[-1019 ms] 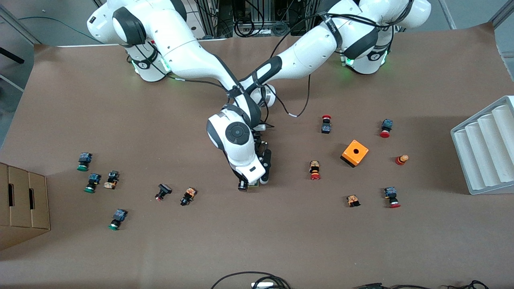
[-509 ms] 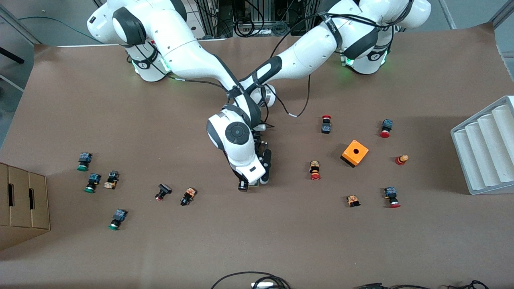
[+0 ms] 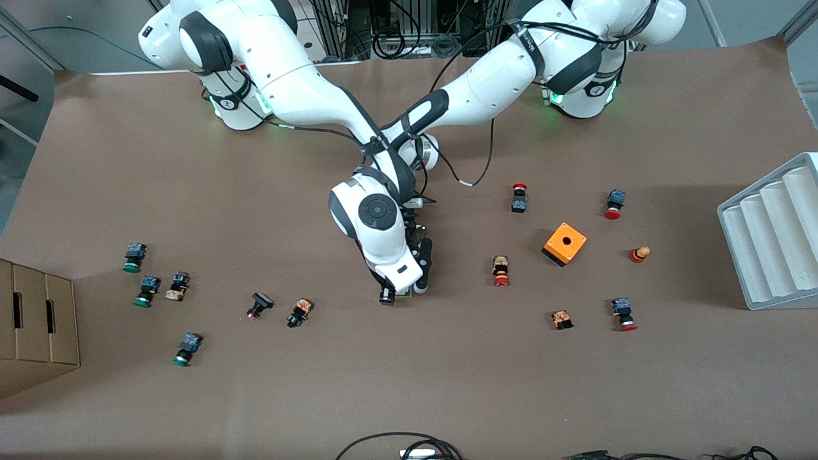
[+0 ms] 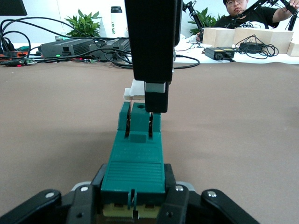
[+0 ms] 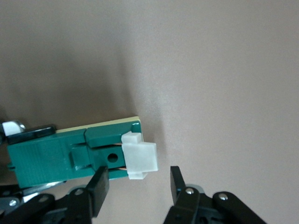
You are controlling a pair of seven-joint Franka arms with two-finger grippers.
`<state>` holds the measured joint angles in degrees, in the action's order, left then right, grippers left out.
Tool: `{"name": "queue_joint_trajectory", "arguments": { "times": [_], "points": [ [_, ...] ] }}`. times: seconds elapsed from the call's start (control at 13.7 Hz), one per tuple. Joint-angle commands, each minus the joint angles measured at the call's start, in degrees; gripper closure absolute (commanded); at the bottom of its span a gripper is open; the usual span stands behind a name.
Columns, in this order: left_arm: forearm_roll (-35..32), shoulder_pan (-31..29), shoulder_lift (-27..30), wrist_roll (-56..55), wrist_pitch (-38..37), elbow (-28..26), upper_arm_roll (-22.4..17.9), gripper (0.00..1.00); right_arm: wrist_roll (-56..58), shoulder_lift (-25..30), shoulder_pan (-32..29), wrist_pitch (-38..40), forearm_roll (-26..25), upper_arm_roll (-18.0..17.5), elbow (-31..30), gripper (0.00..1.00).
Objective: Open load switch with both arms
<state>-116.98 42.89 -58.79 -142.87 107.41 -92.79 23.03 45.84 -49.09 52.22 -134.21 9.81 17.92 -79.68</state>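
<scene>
Green plastic marks the load switch point(image 4: 135, 161), which lies flat on the table about midway between the two arms' ends, nearer the front camera than both robot bases. The left gripper point(image 4: 134, 205) pinches one end of the green body between pressed fingers, holding it down. The right gripper point(image 5: 138, 184) hangs over the other end with its jaws spread, one finger point(image 5: 98, 184) against the body's side and the other standing clear of the white sliding piece point(image 5: 140, 156), which juts out of that end. To do this step well, I judge the left arm should keep its clamp firm and level so the body cannot skid, while the right jaws centre on the white piece, close squarely on its flat sides and draw it straight along the switch's length; a skewed pull could jam it or twist the body loose. Brown paper covers the table point(image 3: 409, 383). An orange box point(image 3: 564, 243) sits toward the left arm's end from the switch, with small push buttons scattered around it. In the left wrist view, cables, plants and a seated person show past the table's edge.
</scene>
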Motion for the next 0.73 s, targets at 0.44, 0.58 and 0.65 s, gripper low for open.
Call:
{"name": "queue_joint_trajectory", "arguments": {
  "times": [0.44,0.58,0.65],
  "points": [
    [-0.53,0.62,-0.54,-0.75,-0.19,0.86,-0.61,0.61,-1.54,-0.48,0.96,-2.1,0.91,0.1,-0.38,0.38],
    [-0.53,0.62,-0.54,-0.75,-0.19,0.86,-0.61,0.61,-1.28,-0.57,0.96,-2.2,0.91,0.1,-0.38,0.38],
    [-0.53,0.62,-0.54,-0.75,-0.19,0.86,-0.61,0.61,-1.1,-0.57,0.96,-2.2,0.91,0.1,-0.38,0.38]
  ]
}}
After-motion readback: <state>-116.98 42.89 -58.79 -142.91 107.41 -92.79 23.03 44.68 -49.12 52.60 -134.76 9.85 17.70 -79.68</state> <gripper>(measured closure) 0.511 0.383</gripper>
